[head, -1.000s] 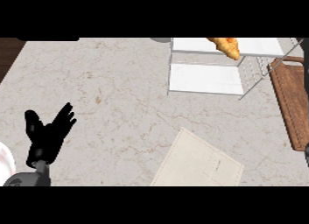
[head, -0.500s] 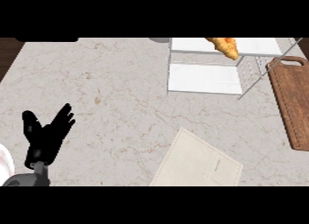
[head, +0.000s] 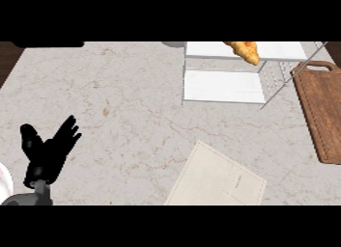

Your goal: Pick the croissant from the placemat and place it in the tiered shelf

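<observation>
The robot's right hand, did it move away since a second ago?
Yes. It showed beside the wooden cutting board at the right edge; now it is out of view. The left hand rests open.

No text, label, brand, number or sign can be read anywhere in the head view. The placemat (head: 217, 178) bears only a small dark mark near its middle, too small to make out as writing. The wooden cutting board (head: 328, 116), the white tiers of the shelf (head: 223, 87) and the marbled surface (head: 123, 106) carry no lettering that shows.
</observation>
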`<state>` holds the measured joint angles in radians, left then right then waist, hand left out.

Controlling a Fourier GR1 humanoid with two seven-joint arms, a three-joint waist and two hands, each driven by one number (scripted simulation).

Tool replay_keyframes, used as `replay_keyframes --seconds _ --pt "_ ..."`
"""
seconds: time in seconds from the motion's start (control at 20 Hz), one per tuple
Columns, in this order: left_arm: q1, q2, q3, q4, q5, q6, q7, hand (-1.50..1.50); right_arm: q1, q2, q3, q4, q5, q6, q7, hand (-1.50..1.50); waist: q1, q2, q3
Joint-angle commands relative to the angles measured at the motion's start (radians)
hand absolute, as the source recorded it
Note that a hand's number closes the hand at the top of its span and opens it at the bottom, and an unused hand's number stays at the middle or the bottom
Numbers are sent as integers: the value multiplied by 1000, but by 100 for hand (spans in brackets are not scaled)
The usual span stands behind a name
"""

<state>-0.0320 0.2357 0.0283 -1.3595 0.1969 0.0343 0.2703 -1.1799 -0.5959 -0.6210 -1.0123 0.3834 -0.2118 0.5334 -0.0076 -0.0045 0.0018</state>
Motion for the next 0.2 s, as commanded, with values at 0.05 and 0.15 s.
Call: replay_keyframes --seconds 0.05,0.15 --pt "54 -10 -22 -32 -10 -17 8 0 99 -114 -54 -47 -115 150 16 -150 3 1 -1" --pt "-16 -10 4 22 -23 9 8 0 125 -120 -62 -84 -158 157 -8 -150 1 2 -2"
